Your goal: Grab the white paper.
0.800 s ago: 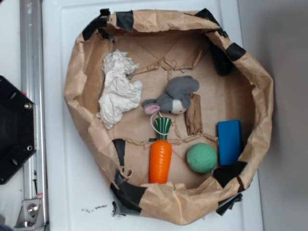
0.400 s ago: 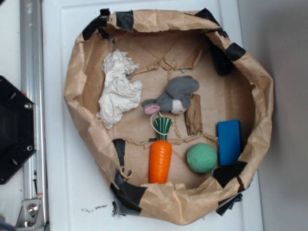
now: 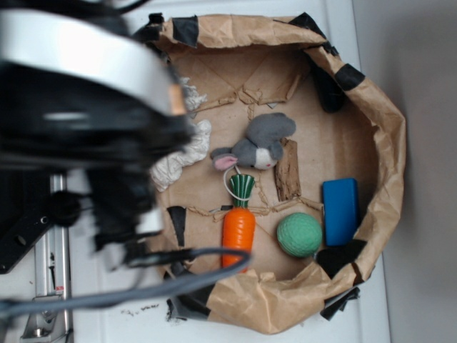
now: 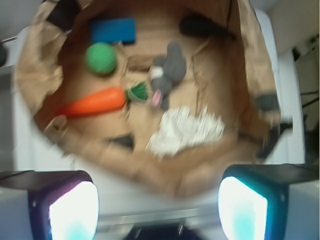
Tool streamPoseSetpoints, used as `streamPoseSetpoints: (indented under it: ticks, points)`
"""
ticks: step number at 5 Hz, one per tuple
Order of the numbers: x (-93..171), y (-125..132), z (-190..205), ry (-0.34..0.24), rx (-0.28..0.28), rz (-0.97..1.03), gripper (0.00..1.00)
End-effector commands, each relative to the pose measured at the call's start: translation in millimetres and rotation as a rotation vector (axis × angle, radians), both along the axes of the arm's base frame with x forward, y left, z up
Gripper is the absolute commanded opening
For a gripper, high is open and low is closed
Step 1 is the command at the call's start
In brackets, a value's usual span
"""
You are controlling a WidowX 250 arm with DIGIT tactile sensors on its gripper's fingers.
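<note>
The white paper (image 4: 186, 129) is a wrinkled wad lying inside the brown paper bag (image 3: 385, 128), near its left wall. In the exterior view the blurred arm covers most of the white paper (image 3: 187, 146); only its right edge shows. My gripper (image 4: 157, 207) is open, its two fingers far apart at the bottom of the wrist view, with nothing between them. It hangs high over the bag's near rim, well short of the paper.
Inside the bag lie a grey plush bunny (image 3: 258, 145), an orange toy carrot (image 3: 238, 229), a green ball (image 3: 299, 234), a blue block (image 3: 340, 210) and a brown wood piece (image 3: 288, 171). The bag sits on a white tray (image 3: 100, 271); a metal rail (image 3: 56, 257) runs on the left.
The arm has swung into the exterior view from the left and now covers the bag's left part and most of the white paper. Nothing in the bag has moved.
</note>
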State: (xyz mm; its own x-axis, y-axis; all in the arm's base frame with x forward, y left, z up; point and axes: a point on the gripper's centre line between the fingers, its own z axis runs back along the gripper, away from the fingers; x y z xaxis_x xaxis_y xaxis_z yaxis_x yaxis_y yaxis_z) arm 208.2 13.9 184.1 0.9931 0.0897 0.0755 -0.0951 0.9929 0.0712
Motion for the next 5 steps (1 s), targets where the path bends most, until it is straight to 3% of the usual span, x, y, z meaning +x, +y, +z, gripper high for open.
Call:
streamPoseSetpoints:
  ticks: [1,2,3,4,5]
  points:
    - [32,35,-76,0.142,0.171,-0.171,1.00]
    - [17,63,-121,0.215,0.200,-0.189,1.00]
    - [4,69,-139,0.257,0.161,-0.216,1.00]
    - [-15,52,-159,0.295,0.149,-0.268,1.00]
    - [-15,45,-153,0.249,0.134,-0.242,0.00]
